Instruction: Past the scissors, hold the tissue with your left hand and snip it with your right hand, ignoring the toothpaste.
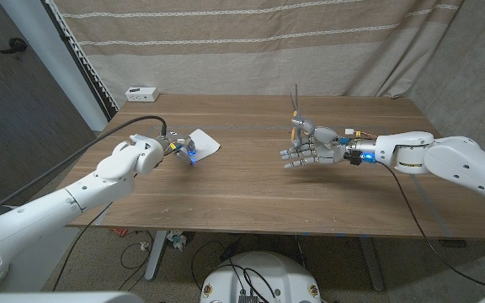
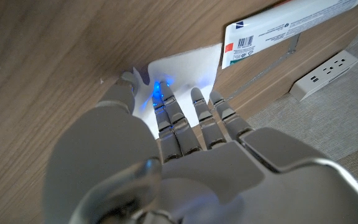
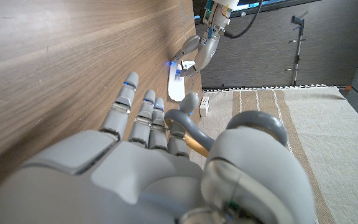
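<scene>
Tissue (image 1: pixel 203 142) lies white on the bench (image 1: pixel 251 189), toward the robot's left side, with the left hand (image 1: pixel 178 146) on its near edge. Left wrist view: that hand's fingers (image 2: pixel 178 115) reach onto the sheet, lying close side by side, tips on the paper; whether they pin it firmly or only touch it cannot be told. A printed box, probably the toothpaste (image 2: pixel 278 28), sits just beyond the tissue in that view; it is to be ignored.

Right hand (image 1: pixel 310 151) hovers over mid-bench, well apart from the tissue. It holds the scissors (image 1: pixel 295 114), blades pointing up; the right wrist view shows a finger through a grey handle loop (image 3: pixel 185 124), the remaining fingers (image 3: pixel 143 115) stretched out and slightly spread. Blades look closed or nearly so, too small to be sure.

Step in hand, as judged: left hand is at the tissue, firmness of any hold unclear, cutting tool is in the right, approach not yet made. Next move calls for a firm left-hand hold on the tissue, if there is none yet, and only then carrying the scissors across to the tissue's free edge, tipping the blades down toward the sheet, opening them, and closing on paper clear of the left fingertips. Left hand needs to keep the sheet from sliding, or lift an edge for the blades.
</scene>
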Tool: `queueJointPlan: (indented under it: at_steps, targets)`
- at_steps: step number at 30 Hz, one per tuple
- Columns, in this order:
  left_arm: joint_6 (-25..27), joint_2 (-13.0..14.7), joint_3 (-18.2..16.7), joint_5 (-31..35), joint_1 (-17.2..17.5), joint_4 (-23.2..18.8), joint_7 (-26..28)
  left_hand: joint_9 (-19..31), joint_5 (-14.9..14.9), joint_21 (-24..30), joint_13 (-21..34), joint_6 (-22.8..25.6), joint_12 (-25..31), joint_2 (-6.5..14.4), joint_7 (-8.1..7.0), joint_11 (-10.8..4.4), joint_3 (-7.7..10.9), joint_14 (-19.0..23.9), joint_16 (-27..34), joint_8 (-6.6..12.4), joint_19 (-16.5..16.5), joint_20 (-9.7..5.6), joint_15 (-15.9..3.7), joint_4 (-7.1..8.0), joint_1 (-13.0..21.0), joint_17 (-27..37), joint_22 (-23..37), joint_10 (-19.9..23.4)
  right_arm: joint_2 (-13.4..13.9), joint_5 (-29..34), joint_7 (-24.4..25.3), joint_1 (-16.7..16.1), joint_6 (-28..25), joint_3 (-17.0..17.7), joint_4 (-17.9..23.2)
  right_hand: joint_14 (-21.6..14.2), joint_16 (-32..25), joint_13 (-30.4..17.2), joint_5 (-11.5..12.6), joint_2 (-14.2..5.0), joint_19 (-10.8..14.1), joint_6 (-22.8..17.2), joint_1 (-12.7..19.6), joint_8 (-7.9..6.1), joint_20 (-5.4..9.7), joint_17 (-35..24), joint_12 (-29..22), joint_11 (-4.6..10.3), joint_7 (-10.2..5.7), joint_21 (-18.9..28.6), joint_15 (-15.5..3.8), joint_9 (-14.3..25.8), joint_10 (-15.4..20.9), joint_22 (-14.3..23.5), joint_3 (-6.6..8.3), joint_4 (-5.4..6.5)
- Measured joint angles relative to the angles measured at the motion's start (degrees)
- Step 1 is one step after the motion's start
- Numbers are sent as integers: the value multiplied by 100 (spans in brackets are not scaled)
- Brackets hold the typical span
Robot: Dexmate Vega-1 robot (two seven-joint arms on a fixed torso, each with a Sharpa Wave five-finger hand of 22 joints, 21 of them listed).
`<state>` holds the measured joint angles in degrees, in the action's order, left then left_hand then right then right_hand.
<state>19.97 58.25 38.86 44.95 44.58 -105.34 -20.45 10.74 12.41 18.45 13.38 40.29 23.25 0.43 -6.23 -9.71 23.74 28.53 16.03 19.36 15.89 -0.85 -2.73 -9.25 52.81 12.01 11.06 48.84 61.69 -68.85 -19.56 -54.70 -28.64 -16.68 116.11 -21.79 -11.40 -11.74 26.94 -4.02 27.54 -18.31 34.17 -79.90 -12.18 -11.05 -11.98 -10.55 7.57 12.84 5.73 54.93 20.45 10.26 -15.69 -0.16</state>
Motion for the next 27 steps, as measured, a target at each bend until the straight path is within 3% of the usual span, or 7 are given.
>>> queueJointPlan:
  at_steps: [4,11,12,13,14,21,27]
  targets:
    - [-2,31,-60,-70,123,-22,170,-12,-146,0,381,59,128,85,43,-282,424,494,12,59,120,-19,-27,36,124,61,-1,877,6,-4,10,-25,21,16,9,0,0,0,0,0,0,0,0,0,0,0,0,0,0,-43,0,-23,0,0,0,0]
    - [-260,64,-327,-435,533,12,1058,-6,-208,-27,663,556,374,135,212,-34,1284,1309,-38,399,349,-19,-126,-18,250,168,2,1433,1,-5,33,-76,77,30,14,0,0,0,0,0,0,0,0,-21,0,0,0,0,0,-43,0,-13,0,0,0,0]
    - [-277,64,-341,-452,550,18,1102,28,-209,-26,682,905,382,135,167,-30,1336,1341,-38,420,356,-28,-142,-21,250,172,2,1437,1,-5,35,-78,81,30,15,0,0,0,0,0,0,0,0,-21,0,0,0,0,0,-43,0,-13,0,0,0,0]
    - [-373,64,-405,-543,633,52,1354,76,-210,-26,717,1685,395,135,-125,-30,1373,1359,-38,467,356,-28,-160,-17,250,172,2,1437,-4,-4,42,-91,89,32,17,0,0,0,0,0,0,0,0,-21,0,0,0,0,0,-43,0,-13,0,0,0,0]
    - [-403,61,-454,-570,705,95,1430,64,-214,-26,739,1922,401,133,-312,-30,1393,1366,-73,442,356,-28,-167,-17,249,172,1,1437,-5,-5,46,-93,95,33,17,0,0,0,0,0,0,0,0,-21,0,0,0,0,0,-43,0,-13,0,0,0,0]
    - [-1000,-57,-717,-915,1009,400,2684,6,-230,-26,786,2226,403,132,-575,-31,1473,1376,-122,398,427,-18,-157,9,248,172,1,1437,-12,-3,83,-133,137,53,40,0,0,0,0,0,0,0,0,-21,0,0,0,0,0,-43,0,-20,0,0,0,1]
    - [-1688,-260,-893,-1085,1168,842,3859,17,-196,-26,794,2332,403,91,-575,-31,1613,1397,-167,477,499,-28,-177,18,287,195,26,1437,-15,2,92,-153,168,65,48,0,0,0,0,0,0,0,0,-21,0,0,0,0,0,-43,0,-29,0,0,0,1]
